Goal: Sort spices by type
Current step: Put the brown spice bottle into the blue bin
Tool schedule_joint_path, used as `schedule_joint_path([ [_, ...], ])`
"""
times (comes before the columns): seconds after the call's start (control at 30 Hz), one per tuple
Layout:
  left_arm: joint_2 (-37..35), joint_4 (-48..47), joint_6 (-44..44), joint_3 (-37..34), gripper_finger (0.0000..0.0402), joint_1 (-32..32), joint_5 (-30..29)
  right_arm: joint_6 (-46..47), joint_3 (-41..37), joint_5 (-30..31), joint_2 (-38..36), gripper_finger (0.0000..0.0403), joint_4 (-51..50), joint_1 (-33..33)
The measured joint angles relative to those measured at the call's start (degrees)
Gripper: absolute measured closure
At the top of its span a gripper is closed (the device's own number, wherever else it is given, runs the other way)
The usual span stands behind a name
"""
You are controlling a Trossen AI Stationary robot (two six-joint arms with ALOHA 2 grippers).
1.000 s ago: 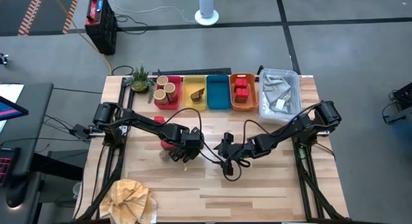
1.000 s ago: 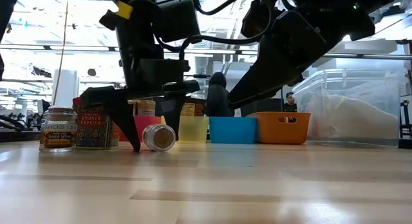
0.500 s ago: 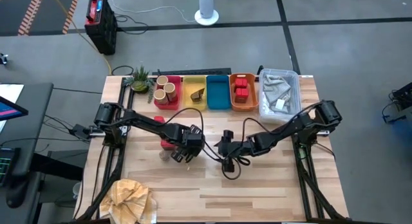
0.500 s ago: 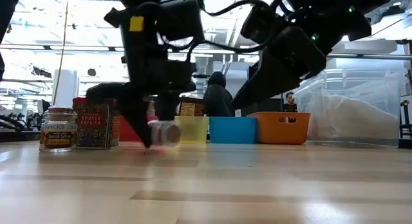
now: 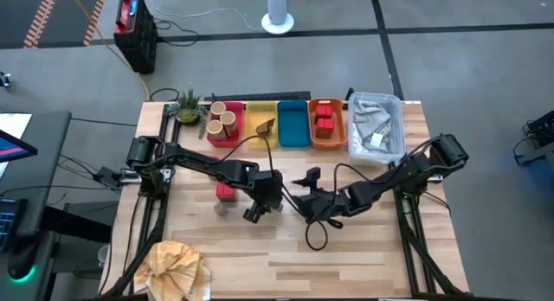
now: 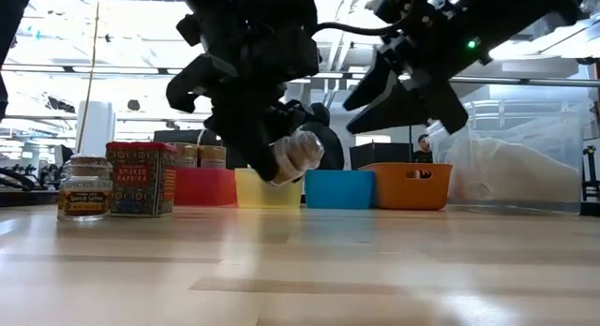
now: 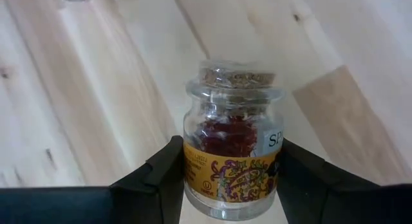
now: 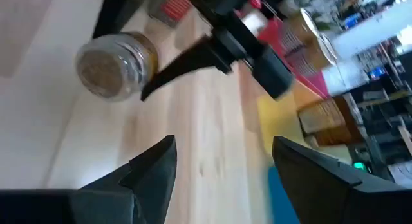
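A small glass spice jar with a cork lid, red threads inside and a yellow label hangs above mid-table, with my left gripper shut on it. The low view shows the jar tilted, clear of the wood. My right gripper stands open just to the jar's right, its fingers level and apart with nothing between them. In the right wrist view the jar lies beyond them. At left a red paprika tin and another small jar stand upright on the table. My left gripper pinches the jar's body at its label between the two fingers, one on each side of the round wall. They come slanting down from the table's left. The jar is lifted clear and tilted, its cork end pointing away from the wrist.
Along the far edge stand a red bin with tan cylinders, a yellow bin with a dark wedge, a blue bin, an orange bin with red packs and a clear bin. Crumpled tan paper lies front left.
My left gripper has shut on the jar that lay on its side on the table, lifted it clear and carried it toward the table's right, rolling its wrist so that the jar tips. My right gripper has rolled and drawn back a little toward the table's right.
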Motion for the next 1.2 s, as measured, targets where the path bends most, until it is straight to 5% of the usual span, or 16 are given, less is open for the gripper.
schedule_joint_path([
  [0.17, -1.23, 0.05, 1.41, 0.13, 0.0218, 0.11, -0.2, 3.8, -0.17, 0.04, -10.11, 0.0112, -10.87, -1.9],
  [0.37, -1.29, 1.93, 2.06, 0.51, 0.0218, 0.11, -0.52, 2.13, -0.17, 0.15, -17.55, 0.0112, -12.52, -2.27],
  [0.93, -0.85, 0.75, -2.09, 4.59, 0.0218, -0.87, -1.61, 5.48, 9.71, 1.0, -3.65, 0.0112, -9.48, -8.89],
  [1.2, -1.09, -6.33, -0.78, 4.57, 0.0218, -3.16, -1.5, 8.64, 10.11, 1.82, -9.92, 0.0112, -20.69, -11.43],
])
